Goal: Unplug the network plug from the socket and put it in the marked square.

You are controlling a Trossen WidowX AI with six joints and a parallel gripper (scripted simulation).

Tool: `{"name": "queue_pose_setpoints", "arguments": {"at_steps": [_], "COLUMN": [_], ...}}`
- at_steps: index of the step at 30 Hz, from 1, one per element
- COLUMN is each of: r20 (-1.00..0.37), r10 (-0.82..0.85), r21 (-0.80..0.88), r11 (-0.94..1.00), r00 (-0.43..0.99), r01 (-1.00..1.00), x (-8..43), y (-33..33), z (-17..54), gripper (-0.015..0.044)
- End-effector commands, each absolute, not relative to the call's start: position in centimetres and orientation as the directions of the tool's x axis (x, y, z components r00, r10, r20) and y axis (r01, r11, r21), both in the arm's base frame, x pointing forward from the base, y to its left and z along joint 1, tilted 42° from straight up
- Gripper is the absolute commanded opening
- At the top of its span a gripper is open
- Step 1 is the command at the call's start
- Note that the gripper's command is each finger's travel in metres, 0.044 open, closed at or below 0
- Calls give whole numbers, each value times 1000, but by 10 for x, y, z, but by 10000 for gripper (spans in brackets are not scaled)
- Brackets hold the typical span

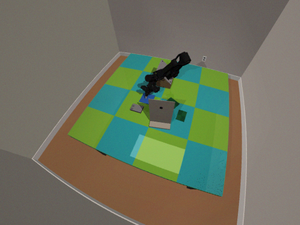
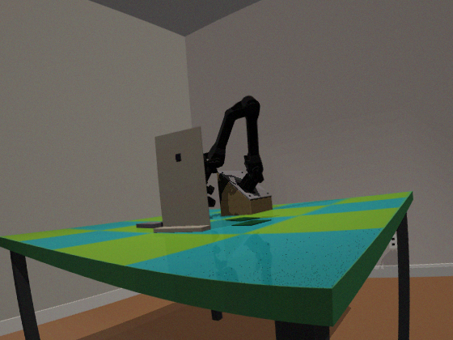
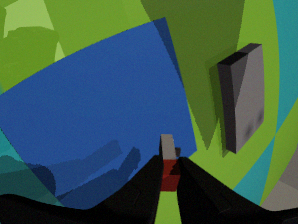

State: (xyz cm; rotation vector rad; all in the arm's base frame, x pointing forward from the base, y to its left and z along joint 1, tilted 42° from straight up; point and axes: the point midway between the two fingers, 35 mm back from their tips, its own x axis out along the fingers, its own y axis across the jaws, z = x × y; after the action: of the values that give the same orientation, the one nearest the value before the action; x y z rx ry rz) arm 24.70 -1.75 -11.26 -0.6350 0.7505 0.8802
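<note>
My gripper (image 1: 145,94) (image 2: 210,196) (image 3: 169,163) is shut on the plug (image 3: 170,180), a small red and grey piece that juts forward from between the fingertips in the wrist view. The plug is above the table, over the near right corner of the blue square (image 1: 143,100) (image 3: 105,100); its exact height cannot be told. The finger shadows fall on the square. The upright panel (image 1: 162,116) (image 2: 184,194) stands beside the square, with a dark opening in it. The tab on the plug cannot be made out clearly.
A flat grey block (image 1: 136,108) (image 2: 149,224) (image 3: 251,100) lies beside the blue square, on the far side from the arm's base. A dark green patch (image 1: 181,115) (image 2: 251,222) lies on the other side of the panel. A brown wedge-shaped box (image 1: 164,83) (image 2: 243,202) stands under the arm.
</note>
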Motion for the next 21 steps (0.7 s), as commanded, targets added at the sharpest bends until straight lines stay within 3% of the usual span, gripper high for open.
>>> {"name": "queue_pose_setpoints", "arguments": {"at_steps": [1, 21], "r20": [-794, -793], "r10": [440, 441], "r21": [-175, -175], "r11": [495, 495], "r00": [419, 420], "r01": [-851, -851], "x": [244, 241], "y": [-14, -2], "z": [-116, -127], "gripper": [0, 0]}}
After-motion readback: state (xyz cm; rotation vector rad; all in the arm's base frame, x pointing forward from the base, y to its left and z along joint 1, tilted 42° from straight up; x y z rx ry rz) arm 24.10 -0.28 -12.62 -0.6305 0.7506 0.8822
